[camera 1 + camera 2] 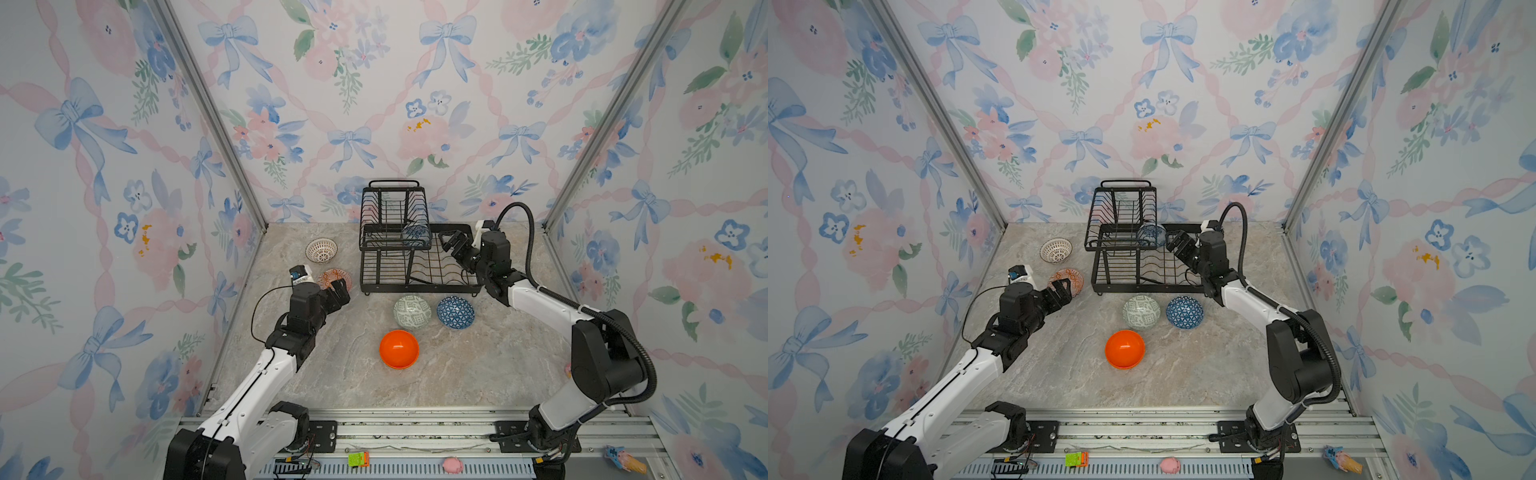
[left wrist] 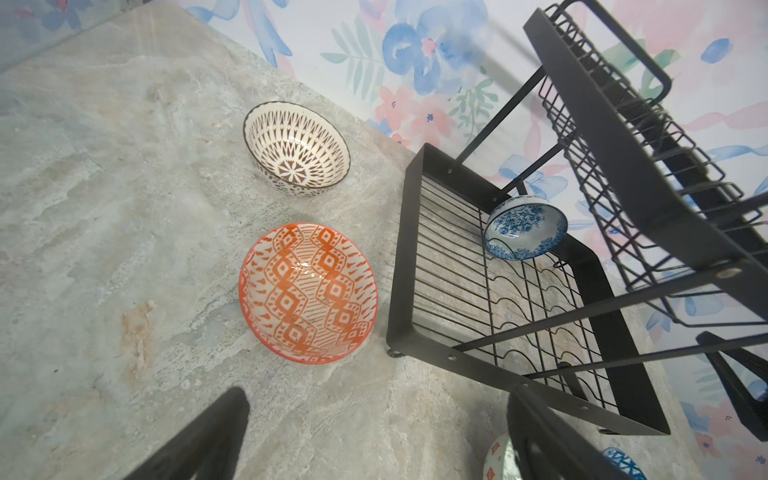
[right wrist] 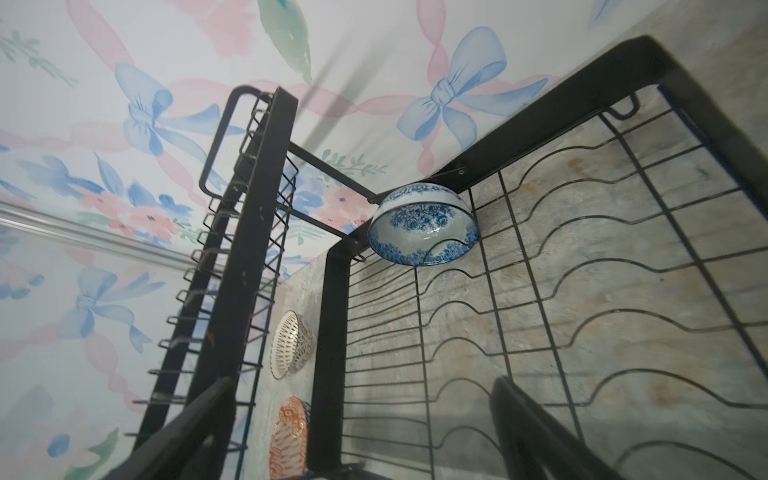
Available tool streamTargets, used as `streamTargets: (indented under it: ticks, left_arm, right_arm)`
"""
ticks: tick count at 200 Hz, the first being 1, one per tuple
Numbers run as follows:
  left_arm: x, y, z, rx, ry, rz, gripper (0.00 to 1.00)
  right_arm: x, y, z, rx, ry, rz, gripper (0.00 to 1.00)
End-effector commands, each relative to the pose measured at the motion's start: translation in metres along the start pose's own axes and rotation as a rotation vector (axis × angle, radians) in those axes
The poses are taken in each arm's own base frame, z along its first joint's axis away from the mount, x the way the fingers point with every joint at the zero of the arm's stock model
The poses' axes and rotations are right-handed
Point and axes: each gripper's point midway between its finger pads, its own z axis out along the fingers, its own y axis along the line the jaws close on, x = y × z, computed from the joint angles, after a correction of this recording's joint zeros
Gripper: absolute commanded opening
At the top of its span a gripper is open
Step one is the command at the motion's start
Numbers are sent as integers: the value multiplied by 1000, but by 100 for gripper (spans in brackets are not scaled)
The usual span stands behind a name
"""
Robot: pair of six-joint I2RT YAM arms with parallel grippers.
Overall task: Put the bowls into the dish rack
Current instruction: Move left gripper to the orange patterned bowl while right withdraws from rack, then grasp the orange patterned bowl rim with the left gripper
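Tabletop (image 1: 478,374): marbled grey-beige stone finish, filling the lower centre of both top views. Wallpaper (image 1: 374,104) printed with blue bows, pink ribbons and flowers covers the three enclosing walls. Aluminium corner posts (image 1: 205,104) run down from the upper corners of the frame. A slotted metal rail (image 1: 415,428) crosses the bottom edge and carries both arm bases. A green-and-orange block (image 1: 358,459) and a pink toy (image 1: 453,464) lie below it.

The dish rack (image 1: 419,287) stands at centre, against the back wall. The blue-and-white bowl (image 1: 417,233) rests tilted on the lower tray at the middle of its back edge, beside the raised basket.

Five bowls sit on the stone:
- The white lattice bowl (image 1: 321,250) and red-orange bowl (image 1: 332,277) are left of the rack, both mouth up.
- The grey-green bowl (image 1: 412,311) and dark blue geometric bowl (image 1: 456,312) are just below it, side by side and mouth up.
- The plain orange bowl (image 1: 399,349) is lower centre, apart from the rest.

The left gripper (image 1: 338,291) has its jaws spread and empty, at the near edge of the red-orange bowl. The right gripper (image 1: 449,241) has its jaws apart and empty, over the lower tray, right of the blue-and-white bowl and clear of it.
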Motion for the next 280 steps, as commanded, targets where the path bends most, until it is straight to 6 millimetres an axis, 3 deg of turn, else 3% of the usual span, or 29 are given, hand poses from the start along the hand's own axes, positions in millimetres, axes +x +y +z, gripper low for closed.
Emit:
streamTargets:
  ticks: [1, 33, 63, 118, 174, 180, 228, 280]
  left_arm:
    - [11, 11, 8, 0, 66, -52, 98]
    - [18, 35, 26, -43, 127, -139, 98]
    - [22, 44, 41, -58, 178, -184, 98]
    - [21, 53, 65, -111, 211, -197, 98]
    - [36, 77, 86, -194, 276, -196, 78]
    - [24, 71, 90, -182, 256, -192, 76]
    - [26, 76, 104, -214, 287, -161, 53]
    - [30, 89, 107, -277, 301, -111, 44]
  right_arm:
    - [13, -15, -21, 122, 45, -171, 97]
    - [23, -4, -45, 185, 42, -378, 97]
    - [39, 4, -67, 221, 16, -552, 97]
    - [46, -15, -84, 280, -30, -672, 97]
    - [47, -31, -95, 317, -72, -744, 97]
    - [47, -31, -96, 314, -76, -740, 97]
    - [49, -31, -98, 286, -97, -722, 97]
    - [48, -37, -100, 284, -120, -694, 97]
